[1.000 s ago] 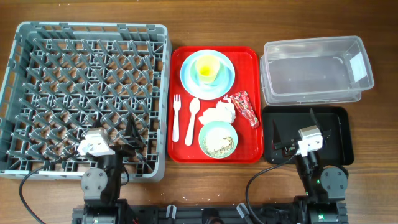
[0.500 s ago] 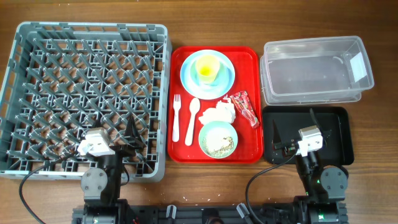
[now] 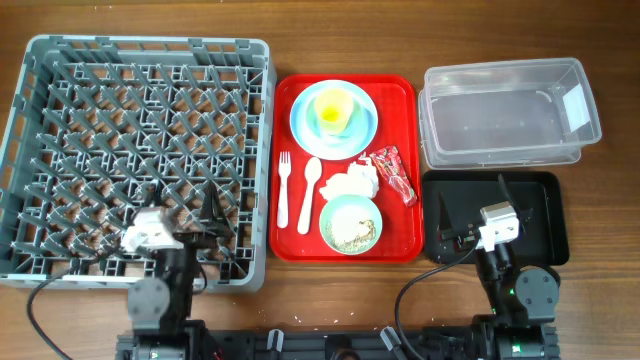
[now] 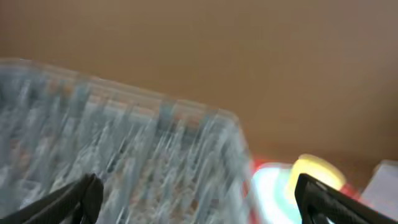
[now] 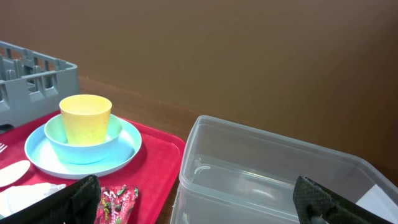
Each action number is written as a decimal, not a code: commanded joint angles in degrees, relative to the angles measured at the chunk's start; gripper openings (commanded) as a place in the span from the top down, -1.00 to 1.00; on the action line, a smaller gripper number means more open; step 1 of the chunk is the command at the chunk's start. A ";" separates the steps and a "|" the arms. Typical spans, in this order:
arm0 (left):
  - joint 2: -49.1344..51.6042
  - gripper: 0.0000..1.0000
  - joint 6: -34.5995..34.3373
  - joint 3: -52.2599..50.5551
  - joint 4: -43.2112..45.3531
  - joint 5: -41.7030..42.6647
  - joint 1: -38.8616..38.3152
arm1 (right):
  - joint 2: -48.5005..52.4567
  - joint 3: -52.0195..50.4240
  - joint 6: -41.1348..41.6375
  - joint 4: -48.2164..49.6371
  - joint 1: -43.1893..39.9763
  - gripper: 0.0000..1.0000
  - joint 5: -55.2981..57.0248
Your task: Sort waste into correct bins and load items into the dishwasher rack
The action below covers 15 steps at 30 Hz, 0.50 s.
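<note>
- Overhead: yellow cup [image 3: 334, 106] on plate [image 3: 303, 128], bowl [image 3: 350, 223], fork [image 3: 283, 190], spoon [image 3: 310, 188], napkin [image 3: 352, 184] and wrapper [image 3: 393, 175] on red tray [image 3: 400, 90], between rack [image 3: 130, 150] and clear tub [image 3: 500, 110].
- Left gripper [image 4: 199, 202] over rack, right gripper [image 5: 196, 196] over black tray [image 3: 545, 215], both spread.
- Tub label [image 3: 576, 105] unreadable.

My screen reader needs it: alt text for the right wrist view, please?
A yellow cup stands on a blue plate on a red tray, beside a clear tub at right. A red wrapper lies nearer; the fingers of the open pincer frame the bottom corners.
</note>
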 commanded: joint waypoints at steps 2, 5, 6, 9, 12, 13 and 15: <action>0.24 -1.00 -2.69 8.31 -2.89 12.57 -0.42 | -0.42 -0.04 -0.28 0.22 -0.17 -1.00 -0.66; 8.39 -1.00 -2.47 25.49 -15.93 18.58 -0.42 | -0.42 -0.04 -0.31 0.22 -0.17 -0.99 -0.66; 14.67 -1.00 -2.03 33.14 -19.63 22.21 -0.42 | -0.42 -0.04 -0.31 0.22 -0.17 -0.99 -0.66; 38.84 -0.99 -2.05 57.81 -41.22 31.65 -0.42 | -0.42 -0.04 -0.33 0.22 -0.17 -1.00 -0.66; 62.25 -1.00 -3.78 78.40 -58.97 34.25 -0.90 | -0.42 -0.07 -0.28 0.22 -0.17 -0.99 -0.66; 67.89 -1.00 -8.92 82.34 -59.10 39.23 -0.90 | -0.42 -0.04 -0.31 0.22 -0.17 -1.00 -0.66; 77.26 -1.00 -15.41 85.31 -57.13 52.11 -0.90 | -0.42 -0.04 -0.31 0.22 -0.17 -1.00 -0.68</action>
